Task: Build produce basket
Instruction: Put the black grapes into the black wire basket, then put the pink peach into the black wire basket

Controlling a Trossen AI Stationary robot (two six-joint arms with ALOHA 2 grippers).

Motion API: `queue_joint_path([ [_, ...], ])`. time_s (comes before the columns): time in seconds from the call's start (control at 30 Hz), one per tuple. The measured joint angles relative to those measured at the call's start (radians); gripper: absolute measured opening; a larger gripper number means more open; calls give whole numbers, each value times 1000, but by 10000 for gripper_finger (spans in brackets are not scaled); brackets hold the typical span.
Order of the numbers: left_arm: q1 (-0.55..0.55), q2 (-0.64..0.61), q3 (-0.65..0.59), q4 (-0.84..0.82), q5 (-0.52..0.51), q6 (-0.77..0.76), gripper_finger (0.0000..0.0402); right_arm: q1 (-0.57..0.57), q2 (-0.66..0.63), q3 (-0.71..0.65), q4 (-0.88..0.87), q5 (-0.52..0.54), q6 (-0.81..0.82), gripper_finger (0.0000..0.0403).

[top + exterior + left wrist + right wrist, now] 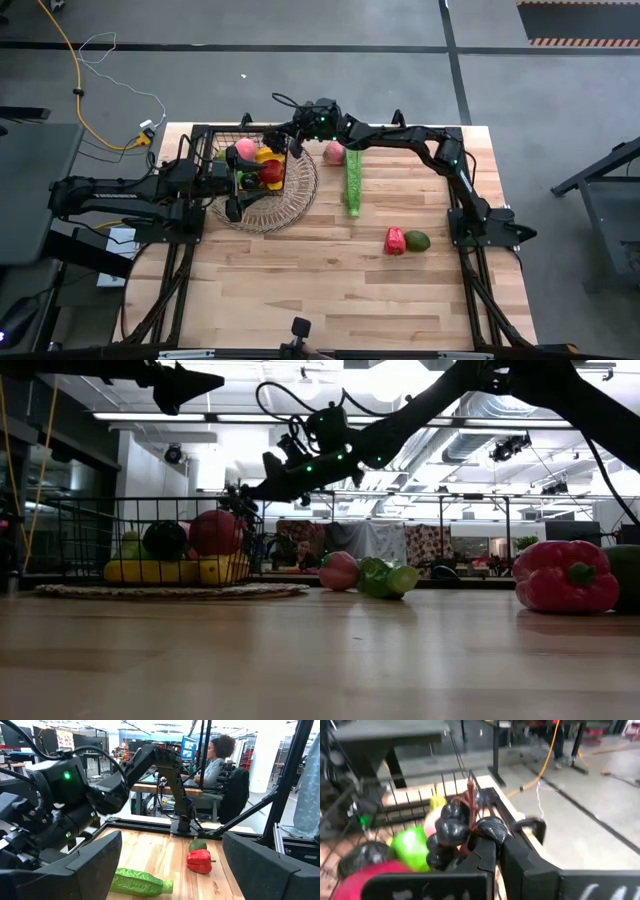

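Above basket (232, 163), grapes (455, 832) hanging stem-up

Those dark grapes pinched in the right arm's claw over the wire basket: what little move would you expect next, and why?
Probably a short lowering, then opening the fingers. The right gripper is shut on the grapes by their stem, hanging just above the black wire basket, which already holds fruit. The left gripper waits open high above the basket, so the right arm seems to have room to let go.
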Motion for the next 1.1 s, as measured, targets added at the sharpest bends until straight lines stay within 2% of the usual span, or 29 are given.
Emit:
queue_joint_path([
  [0.17,0,0,0,-2,2,-2,335,-5,-46,0,-118,-2,-37,7],
  [0.27,0,0,0,-2,1,-2,335,-4,-64,0,-155,-15,-45,24],
  [0.53,0,0,0,-2,1,-2,335,4,-75,0,-185,-22,-69,147],
  [0.63,0,0,0,-3,-1,-2,335,1,-103,0,-252,-20,-100,183],
  [0.73,0,0,0,-5,-1,1,335,-10,-167,0,-404,-21,-157,198],
  [0.87,0,0,0,-21,-1,1,335,-32,-270,-8,-719,-19,-237,201],
  [0.97,0,0,0,-24,-1,1,335,-44,-373,-100,-851,-16,-239,201],
  [1.1,0,0,0,-24,-1,1,335,-44,-580,-395,-758,34,-202,199],
])
